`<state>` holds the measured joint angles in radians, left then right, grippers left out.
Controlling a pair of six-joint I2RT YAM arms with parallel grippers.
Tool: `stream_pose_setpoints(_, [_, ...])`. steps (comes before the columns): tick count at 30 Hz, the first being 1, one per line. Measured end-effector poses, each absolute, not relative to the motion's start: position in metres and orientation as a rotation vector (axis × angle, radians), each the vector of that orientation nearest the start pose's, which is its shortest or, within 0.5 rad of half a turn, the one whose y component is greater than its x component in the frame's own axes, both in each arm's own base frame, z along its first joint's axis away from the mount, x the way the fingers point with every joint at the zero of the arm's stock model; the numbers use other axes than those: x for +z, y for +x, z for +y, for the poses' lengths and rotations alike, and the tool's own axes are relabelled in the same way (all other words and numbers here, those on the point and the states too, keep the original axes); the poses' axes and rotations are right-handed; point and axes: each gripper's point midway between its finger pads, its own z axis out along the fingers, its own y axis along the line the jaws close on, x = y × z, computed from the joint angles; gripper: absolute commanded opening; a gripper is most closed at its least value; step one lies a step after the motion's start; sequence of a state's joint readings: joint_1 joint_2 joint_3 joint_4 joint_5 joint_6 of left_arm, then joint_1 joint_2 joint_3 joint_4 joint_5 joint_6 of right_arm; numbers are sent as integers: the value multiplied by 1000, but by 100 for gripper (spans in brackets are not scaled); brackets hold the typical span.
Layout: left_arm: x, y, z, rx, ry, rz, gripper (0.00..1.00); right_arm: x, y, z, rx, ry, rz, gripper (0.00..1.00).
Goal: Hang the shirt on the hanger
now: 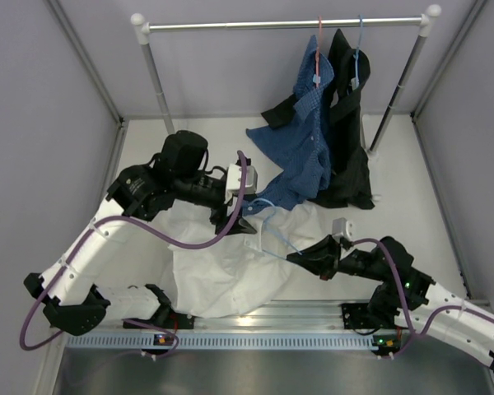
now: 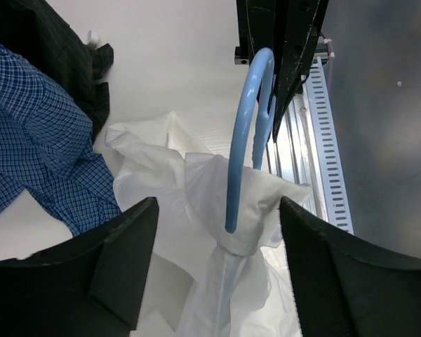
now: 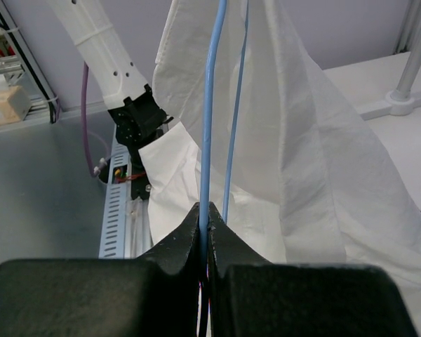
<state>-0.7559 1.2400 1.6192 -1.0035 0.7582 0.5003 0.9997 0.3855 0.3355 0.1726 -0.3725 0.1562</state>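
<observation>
Right fingers [image 3: 172,249] pinching hanger [image 3: 209,126] | left fingers [image 2: 116,263] apart, astride shirt [image 2: 196,189]

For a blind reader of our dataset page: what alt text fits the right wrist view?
The right end effector is shut on a wire of the light-blue hanger, with the white shirt hanging around it. The left arm is behind.

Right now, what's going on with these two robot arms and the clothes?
The right pincer is shut on the wire of a light-blue hanger. A white shirt is draped over the hanger, bunched around its neck, with the rest spread on the table. The left pincer is open, facing the hanger's hook and gripping nothing. A blue checked shirt and a black garment hang on the rack behind.
</observation>
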Motion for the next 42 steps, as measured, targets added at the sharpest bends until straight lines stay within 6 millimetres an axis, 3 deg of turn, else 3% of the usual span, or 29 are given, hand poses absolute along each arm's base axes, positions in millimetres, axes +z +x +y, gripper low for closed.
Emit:
stream_pose_setpoints(2, [354, 138, -278, -986, 1596, 1456, 62, 249, 81, 257, 1195, -934, 1265, 0])
stream_pose_setpoints(9, [342, 130, -278, -1038, 1621, 1477, 62, 253, 77, 252, 1191, -942, 1236, 0])
stream_pose_setpoints(19, [341, 121, -278, -1101, 1640, 1463, 43, 251, 75, 252, 1192, -965, 1244, 0])
stream_pose_setpoints(23, [342, 119, -278, -1115, 1644, 1458, 25, 251, 75, 253, 1190, -973, 1244, 0])
stream_pose_setpoints(24, [341, 118, -278, -1119, 1646, 1459, 7, 251, 75, 253, 1189, -973, 1243, 0])
stream_pose_setpoints(25, [340, 117, -278, -1125, 1646, 1464, 0, 251, 75, 253, 1189, -974, 1243, 0])
stream_pose_setpoints(27, [339, 114, -278, -1143, 1657, 1459, 0, 249, 77, 253, 1182, -971, 1256, 0])
stream_pose_setpoints(33, [339, 113, -276, -1141, 1659, 1457, 0, 263, 78, 251, 1172, -958, 1228, 27])
stream_pose_setpoints(34, [339, 113, -276, -1136, 1658, 1459, 0, 266, 78, 250, 1169, -950, 1223, 47])
stream_pose_setpoints(36, [337, 117, -275, -1110, 1654, 1471, 0, 272, 81, 249, 1161, -929, 1217, 62])
stream_pose_setpoints(37, [336, 119, -275, -1089, 1649, 1480, 0, 273, 83, 248, 1150, -916, 1218, 99])
stream_pose_setpoints(42, [330, 139, -268, -946, 1570, 1559, 0, 273, 114, 230, 1024, -727, 1327, 100])
